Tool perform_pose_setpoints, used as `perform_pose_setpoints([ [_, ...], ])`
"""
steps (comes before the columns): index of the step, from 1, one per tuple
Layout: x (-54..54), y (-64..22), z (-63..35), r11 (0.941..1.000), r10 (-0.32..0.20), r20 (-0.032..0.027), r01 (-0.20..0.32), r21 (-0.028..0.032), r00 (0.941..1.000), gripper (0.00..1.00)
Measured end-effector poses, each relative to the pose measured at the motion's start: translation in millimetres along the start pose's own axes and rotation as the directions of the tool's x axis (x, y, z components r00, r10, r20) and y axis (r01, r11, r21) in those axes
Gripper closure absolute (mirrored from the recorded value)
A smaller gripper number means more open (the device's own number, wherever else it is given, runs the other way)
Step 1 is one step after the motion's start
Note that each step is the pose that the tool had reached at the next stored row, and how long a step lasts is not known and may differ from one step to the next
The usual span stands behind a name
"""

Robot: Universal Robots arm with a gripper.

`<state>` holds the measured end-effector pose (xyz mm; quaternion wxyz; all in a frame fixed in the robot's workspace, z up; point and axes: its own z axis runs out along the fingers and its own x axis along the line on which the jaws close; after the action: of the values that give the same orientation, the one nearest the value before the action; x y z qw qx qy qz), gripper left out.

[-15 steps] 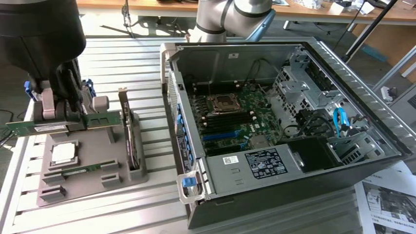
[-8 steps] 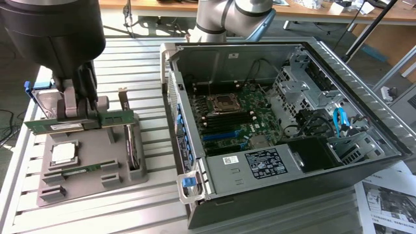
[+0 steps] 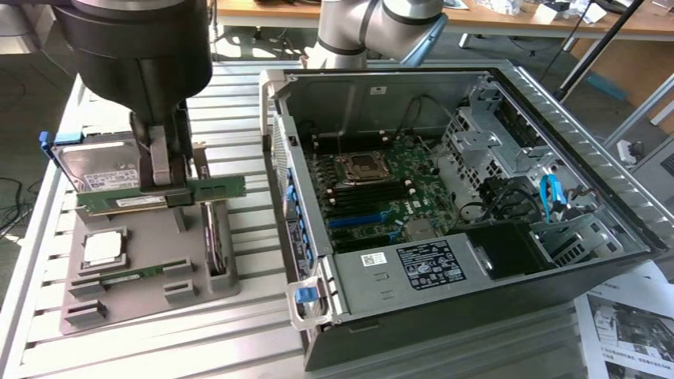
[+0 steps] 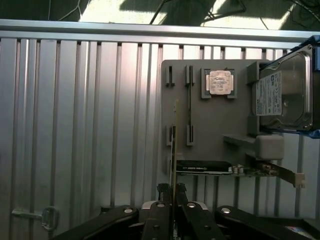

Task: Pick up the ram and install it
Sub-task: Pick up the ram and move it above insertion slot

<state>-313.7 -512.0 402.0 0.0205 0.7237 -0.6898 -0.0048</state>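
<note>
The jaws are clamped on the ram (image 3: 216, 188), holding it over the gray tray (image 3: 147, 249), near the hard drive (image 3: 100, 162).

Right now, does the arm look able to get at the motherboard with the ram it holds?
Probably yes. The pincer grips the ram over the grey holder, and the case lies with its open side up, nothing covering the motherboard.

Arm upright, pincer (image 3: 160, 184) pointing down — fingers (image 3: 158, 154) apparently clamped on ram (image 3: 216, 189).
</note>
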Motion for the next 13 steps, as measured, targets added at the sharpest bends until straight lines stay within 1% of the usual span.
perform_pose_setpoints([
  [2,0.3,-5.4,-0.2,1.0,0.0,0.0,0.0,0.0,1.0,0.85],
  [4,0.7,-13.6,-0.5,1.0,0.0,0.0,0.0,0.0,1.0,0.85],
  [8,1.2,-24.8,-0.9,1.0,0.0,0.0,0.0,0.0,1.0,0.85],
  [10,1.6,-33.5,-1.1,1.0,0.0,0.0001,0.0,0.0001,1.0,0.85],
  [13,2.0,-41.1,-1.5,1.0,0.0,0.0,0.0,0.0,1.0,0.85],
])
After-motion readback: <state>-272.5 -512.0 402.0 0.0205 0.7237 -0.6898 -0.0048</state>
